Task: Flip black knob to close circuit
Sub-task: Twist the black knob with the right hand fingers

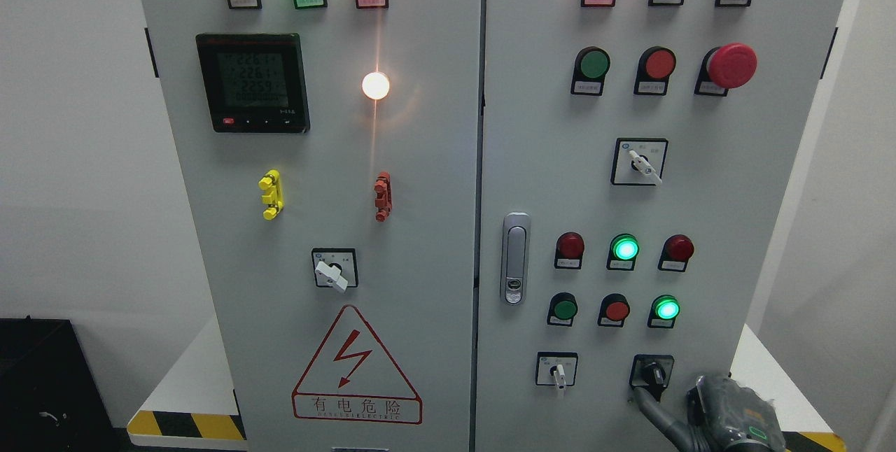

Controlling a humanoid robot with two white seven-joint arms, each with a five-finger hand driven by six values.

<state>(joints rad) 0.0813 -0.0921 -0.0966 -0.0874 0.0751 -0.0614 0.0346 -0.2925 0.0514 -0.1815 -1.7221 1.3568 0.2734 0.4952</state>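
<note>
Cabinet point(420, 158) of pale grey metal fills the head view, standing upright on a white surface point(189, 382) with a yellow-and-black hazard stripe point(185, 425) along its front edge. It has two door panels split by a vertical seam, with a silver door latch point(515, 257) on the right panel just beside that seam.

The left panel carries three lit lamps along the top, a dark digital meter point(253, 82) with faint readouts too dim to read, a glowing white lamp point(375, 85), a yellow clip point(271, 194), a red clip point(382, 196), a white-handled selector point(334, 269) and a red triangular warning sign point(357, 366).

The right panel holds rows of red and green lamps and buttons, a red mushroom stop button point(729, 66) and two more white-handled selectors. The small labels under the lamps are too blurred to read.

The black knob point(652, 372) sits in a dark square plate at the lower right of the right panel, near the bottom of the door.

The right hand point(682, 417) rises from the bottom right corner, grey and partly cut off by the picture's edge. One long finger point(654, 406) reaches up and left to just below the black knob, its tip at or touching the plate; whether the hand grips the knob cannot be told. Its wrist housing shows a green mark.
</note>
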